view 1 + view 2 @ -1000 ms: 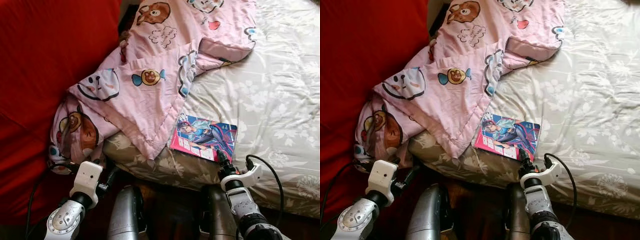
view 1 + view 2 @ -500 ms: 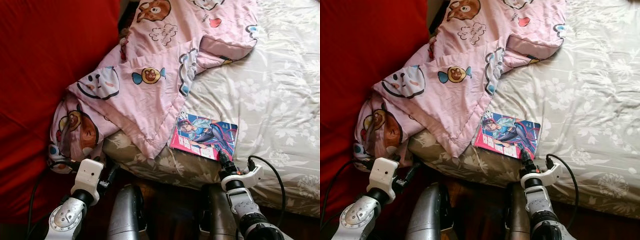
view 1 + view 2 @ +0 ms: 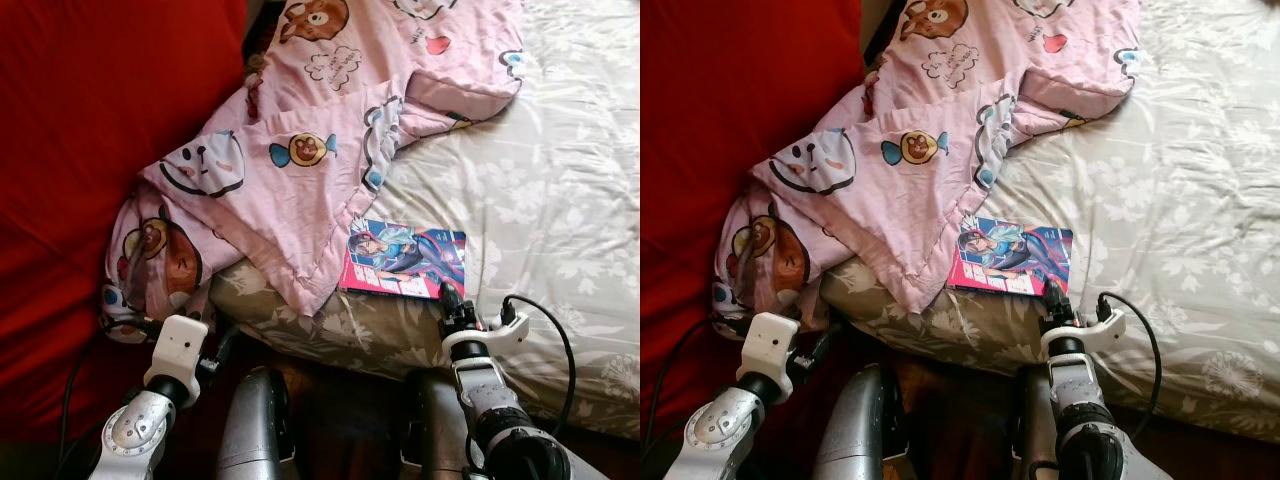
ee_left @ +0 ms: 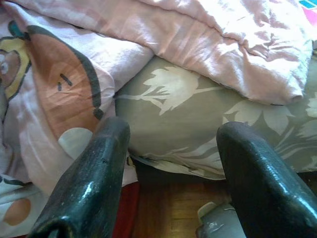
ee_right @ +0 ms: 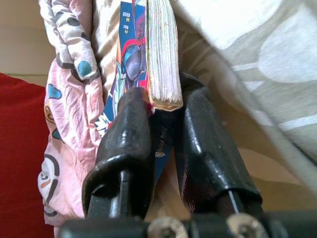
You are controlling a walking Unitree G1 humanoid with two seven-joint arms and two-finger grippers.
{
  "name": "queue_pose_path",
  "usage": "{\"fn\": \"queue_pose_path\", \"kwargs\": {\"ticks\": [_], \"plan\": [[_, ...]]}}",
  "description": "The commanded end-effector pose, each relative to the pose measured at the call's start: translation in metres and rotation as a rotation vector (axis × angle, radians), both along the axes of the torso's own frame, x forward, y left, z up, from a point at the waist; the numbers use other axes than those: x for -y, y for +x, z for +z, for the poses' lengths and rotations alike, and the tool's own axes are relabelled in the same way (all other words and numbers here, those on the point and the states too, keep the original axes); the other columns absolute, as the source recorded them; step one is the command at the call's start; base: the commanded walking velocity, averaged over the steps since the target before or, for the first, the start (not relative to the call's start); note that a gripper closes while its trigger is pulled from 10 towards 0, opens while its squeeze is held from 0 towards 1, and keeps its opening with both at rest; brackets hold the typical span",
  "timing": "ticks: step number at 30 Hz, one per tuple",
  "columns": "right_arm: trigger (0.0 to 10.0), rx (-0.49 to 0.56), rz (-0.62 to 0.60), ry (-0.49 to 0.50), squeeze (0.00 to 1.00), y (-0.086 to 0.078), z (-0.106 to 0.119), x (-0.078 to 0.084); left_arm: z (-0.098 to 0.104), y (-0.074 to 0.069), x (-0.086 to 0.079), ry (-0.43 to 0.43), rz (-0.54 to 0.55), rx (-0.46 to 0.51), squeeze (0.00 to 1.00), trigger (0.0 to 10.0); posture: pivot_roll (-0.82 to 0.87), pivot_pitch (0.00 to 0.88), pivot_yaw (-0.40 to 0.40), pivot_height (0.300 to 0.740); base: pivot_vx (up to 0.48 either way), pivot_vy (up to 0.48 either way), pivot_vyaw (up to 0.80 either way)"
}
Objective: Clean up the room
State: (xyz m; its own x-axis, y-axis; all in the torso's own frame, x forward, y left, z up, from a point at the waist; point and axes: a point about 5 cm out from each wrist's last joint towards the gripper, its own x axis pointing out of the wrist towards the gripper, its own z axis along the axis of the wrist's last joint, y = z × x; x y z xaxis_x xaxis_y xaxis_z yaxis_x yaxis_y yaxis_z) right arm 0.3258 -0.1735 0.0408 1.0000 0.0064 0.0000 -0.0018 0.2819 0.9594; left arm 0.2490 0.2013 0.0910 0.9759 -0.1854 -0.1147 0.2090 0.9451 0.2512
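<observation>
Right now the book [image 3: 407, 260] lies near the bed's front edge, on the floral sheet [image 3: 540, 200], with its near corner clamped between the 2 fingers of the right gripper [image 3: 447, 297]. The right wrist view shows that grip plainly: one black finger [image 5: 130, 134] presses the glossy cover, the other sits against the underside, and the page block stands between them. The book's near edge looks slightly raised off the sheet, though how far is hard to tell.

Just beside the book's left edge, the pink quilt [image 3: 300, 170] ends in a folded corner that touches or nearly touches the cover; I cannot tell which. To the book's right the sheet runs open and flat, with free room toward the right. The quilt spills over the bed's left corner and bunches against the red fabric [image 3: 90, 150].

The left gripper [image 4: 168, 168] hangs low in front of the bed's corner, its fingers spread wide and holding nothing, the bed edge and quilt fold beyond them. Below the mattress a strip of wooden floor [image 4: 163, 208] shows. The quilt's far end is cut off at the frame's top.
</observation>
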Motion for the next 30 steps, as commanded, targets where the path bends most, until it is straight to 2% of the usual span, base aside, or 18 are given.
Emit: {"fn": "queue_pose_path", "kwargs": {"ticks": [1, 7, 8, 11, 12, 14, 15, 16, 17, 19, 20, 21, 22, 24, 25, 26, 28, 30], "plan": [[0.0, 0.007, 0.020, 0.021, 0.00, -0.001, -0.002, -0.008, -0.011, -0.006, -0.005, -0.001, 0.022, -0.043, 0.00, 10.0, 0.16, 0.284, 0.103, 0.583, 0.000, 0.000, 0.00], [0.0, 0.080, 0.015, 0.004, 0.00, 0.004, 0.009, -0.004, -0.013, 0.003, -0.003, -0.008, 0.028, -0.034, 0.00, 10.0, 0.14, 0.256, 0.092, 0.583, 0.000, 0.000, 0.00], [0.0, 0.117, 0.010, -0.054, 0.00, 0.006, 0.015, 0.001, -0.018, 0.011, -0.002, -0.019, 0.049, -0.036, 0.00, 10.0, 0.10, 0.202, 0.069, 0.583, 0.000, 0.000, 0.00], [0.0, 0.142, 0.003, -0.128, 0.00, 0.006, 0.018, 0.005, -0.023, 0.014, -0.003, -0.029, 0.074, -0.042, 0.00, 10.0, 0.10, 0.202, 0.069, 0.583, 0.000, 0.000, 0.00], [0.0, 0.141, -0.010, -0.173, 0.00, 0.003, 0.018, 0.009, -0.026, 0.016, -0.005, -0.038, 0.099, -0.046, 0.00, 10.0, 0.07, 0.155, 0.044, 0.583, 0.000, 0.000, 0.00], [0.0, 0.123, -0.036, -0.338, 0.00, -0.007, 0.017, 0.021, -0.029, 0.021, -0.004, -0.064, 0.132, -0.048, 0.00, 10.0, 0.05, 0.121, 0.025, 0.583, 0.000, 0.000, 0.00], [0.0, 0.123, -0.036, -0.338, 0.00, -0.007, 0.017, 0.021, -0.029, 0.021, -0.004, -0.064, 0.132, -0.048, 0.00, 10.0, 0.05, 0.121, 0.025, 0.583, 0.000, 0.000, 0.00], [0.0, 0.104, -0.086, -0.422, 0.00, -0.015, 0.018, 0.033, -0.031, 0.024, -0.004, -0.099, 0.158, -0.043, 0.00, 10.0, 0.04, 0.104, 0.014, 0.583, 0.000, 0.000, 0.00], [0.0, 0.100, -0.098, -0.428, 0.00, -0.017, 0.018, 0.036, -0.031, 0.024, -0.004, -0.106, 0.163, -0.042, 0.00, 10.0, 0.04, 0.104, 0.014, 0.583, 0.000, 0.000, 0.00], [0.0, 0.068, -0.150, -0.555, 0.00, -0.023, 0.022, 0.052, -0.037, 0.025, -0.004, -0.143, 0.194, -0.054, 0.00, 10.0, 0.00, 0.058, -0.006, 0.583, 0.000, 0.000, 0.00], [4.8, 0.068, -0.171, -0.618, 0.00, -0.026, 0.027, 0.057, -0.041, 0.024, -0.004, -0.166, 0.216, -0.066, 0.00, 10.0, -0.02, 0.035, -0.013, 0.583, 0.000, 0.000, 0.00], [4.8, 0.068, -0.171, -0.618, 0.00, -0.026, 0.027, 0.057, -0.041, 0.024, -0.004, -0.166, 0.216, -0.066, 0.00, 10.0, -0.02, 0.035, -0.013, 0.583, 0.000, 0.000, 0.00], [9.9, 0.068, -0.192, -0.659, 0.00, -0.028, 0.033, 0.061, -0.045, 0.024, -0.004, -0.186, 0.233, -0.074, 0.00, 10.0, -0.03, 0.024, -0.016, 0.583, 0.000, 0.000, 0.00], [10.0, 0.081, -0.210, -0.699, 0.00, -0.030, 0.040, 0.061, -0.048, 0.022, -0.004, -0.202, 0.247, -0.079, 0.00, 10.0, -0.03, 0.014, -0.018, 0.583, 0.000, 0.000, 0.00], [10.0, 0.095, -0.234, -0.803, 0.00, -0.032, 0.052, 0.059, -0.054, 0.021, 0.000, -0.221, 0.257, -0.091, 0.00, 10.0, -0.05, 0.000, -0.021, 0.583, 0.000, 0.000, 0.00], [10.0, 0.095, -0.234, -0.803, 0.00, -0.032, 0.052, 0.059, -0.054, 0.021, 0.000, -0.221, 0.257, -0.091, 0.00, 10.0, -0.05, 0.000, -0.021, 0.583, 0.000, 0.000, 0.00], [10.0, 0.099, -0.218, -0.936, 0.00, -0.035, 0.059, 0.049, -0.067, 0.017, 0.004, -0.236, 0.271, -0.133, 0.00, 10.0, -0.06, 0.000, -0.019, 0.583, 0.000, 0.000, 0.00], [10.0, 0.104, -0.210, -0.964, 0.00, -0.036, 0.059, 0.046, -0.073, 0.015, 0.004, -0.241, 0.277, -0.158, 0.00, 10.0, -0.06, 0.000, -0.019, 0.583, 0.000, 0.000, 0.00]]}}
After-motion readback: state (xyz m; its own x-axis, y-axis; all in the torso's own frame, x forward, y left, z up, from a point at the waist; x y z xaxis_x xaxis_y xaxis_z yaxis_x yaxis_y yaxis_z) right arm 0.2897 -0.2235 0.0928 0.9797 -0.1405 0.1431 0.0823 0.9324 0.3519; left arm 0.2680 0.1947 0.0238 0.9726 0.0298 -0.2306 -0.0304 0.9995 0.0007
